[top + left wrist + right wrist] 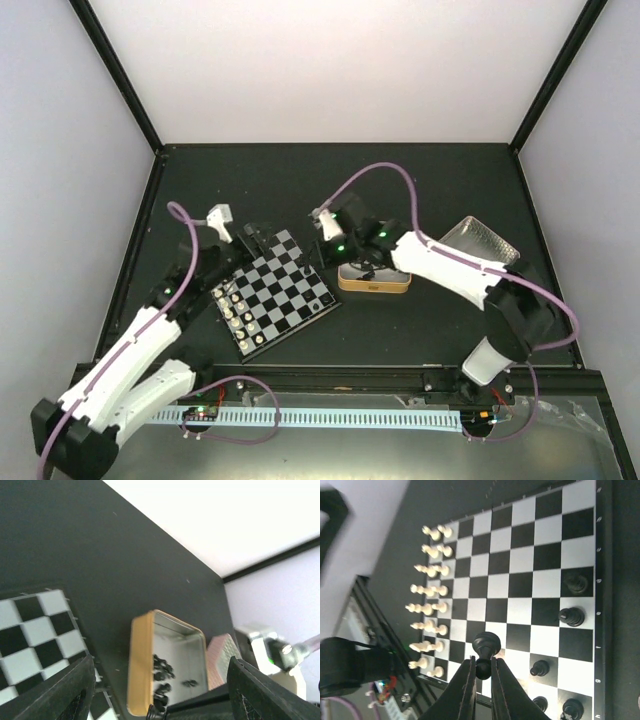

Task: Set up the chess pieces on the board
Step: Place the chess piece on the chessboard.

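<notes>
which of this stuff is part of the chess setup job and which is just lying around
In the job: board, black pieces on it, black piece pinched in the right hand, tin holding more.
Just lying about: tin lid, white pieces already lined up.

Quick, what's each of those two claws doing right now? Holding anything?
Left gripper: open, holding nothing.
Right gripper: closed on a black chess piece.

Gold-rimmed tin (375, 285) lies open; cream-white pieces (431, 605) stand in two rows.
</notes>
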`<state>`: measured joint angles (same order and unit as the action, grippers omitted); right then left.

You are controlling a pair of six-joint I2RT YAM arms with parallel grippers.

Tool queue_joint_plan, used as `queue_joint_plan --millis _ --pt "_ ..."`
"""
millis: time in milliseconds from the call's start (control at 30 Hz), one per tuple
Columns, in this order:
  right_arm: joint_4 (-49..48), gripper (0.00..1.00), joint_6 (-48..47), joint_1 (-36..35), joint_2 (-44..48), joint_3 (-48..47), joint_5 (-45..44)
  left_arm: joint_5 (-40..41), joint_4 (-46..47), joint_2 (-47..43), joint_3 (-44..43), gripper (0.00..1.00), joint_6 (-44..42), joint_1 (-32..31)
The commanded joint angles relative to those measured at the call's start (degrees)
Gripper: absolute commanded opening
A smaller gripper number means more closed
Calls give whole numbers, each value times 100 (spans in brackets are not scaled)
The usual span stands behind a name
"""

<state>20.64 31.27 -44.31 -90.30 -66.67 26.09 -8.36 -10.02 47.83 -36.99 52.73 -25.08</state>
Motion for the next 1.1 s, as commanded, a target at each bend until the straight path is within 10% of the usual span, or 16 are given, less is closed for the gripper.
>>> queue_joint_plan --millis 0,233,1067 --pt "1346 9 -270 -595 -601 -588 -1394 1669 -1091 -836 15 74 -337 24" --pt "2107 9 -319 -1132 -1752 -1535 -2289 2885 -1612 -1758 166 77 -489 56" --pt "2663 23 -342 -1267 -2648 -2375 -2661 2577 -1710 -1676 258 79 -624 84"
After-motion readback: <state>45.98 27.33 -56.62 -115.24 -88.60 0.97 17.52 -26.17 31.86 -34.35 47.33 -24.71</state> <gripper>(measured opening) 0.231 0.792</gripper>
